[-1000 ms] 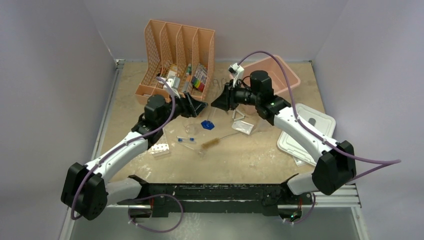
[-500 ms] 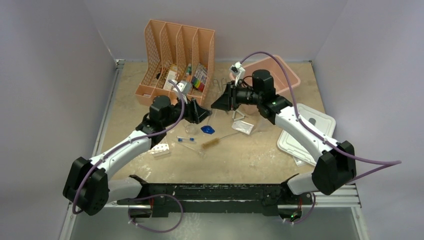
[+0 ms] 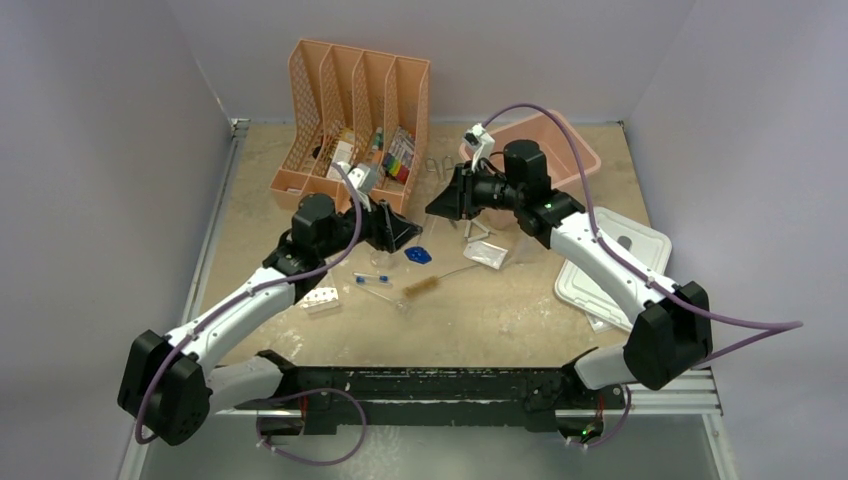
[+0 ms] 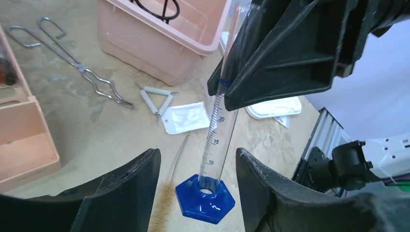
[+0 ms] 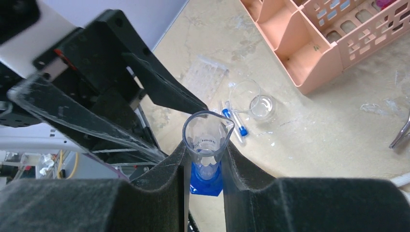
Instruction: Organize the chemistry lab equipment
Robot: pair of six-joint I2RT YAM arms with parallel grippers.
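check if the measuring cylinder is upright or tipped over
Upright: the cylinder stands blue base down, mouth up, with the right claw clamped near its top.

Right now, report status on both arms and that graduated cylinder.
Right gripper, jaws shut on graduated cylinder. Left gripper, jaws open either side of its blue base. Bristle brush beside base.

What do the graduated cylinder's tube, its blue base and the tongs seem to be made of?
Cylinder tube: clear glass or plastic, cannot tell which; see-through, with printed scale marks.
Blue base: probably glossy moulded plastic; solid colour with shiny highlights.
Tongs: bare metal wire; grey sheen, thin bent rods.
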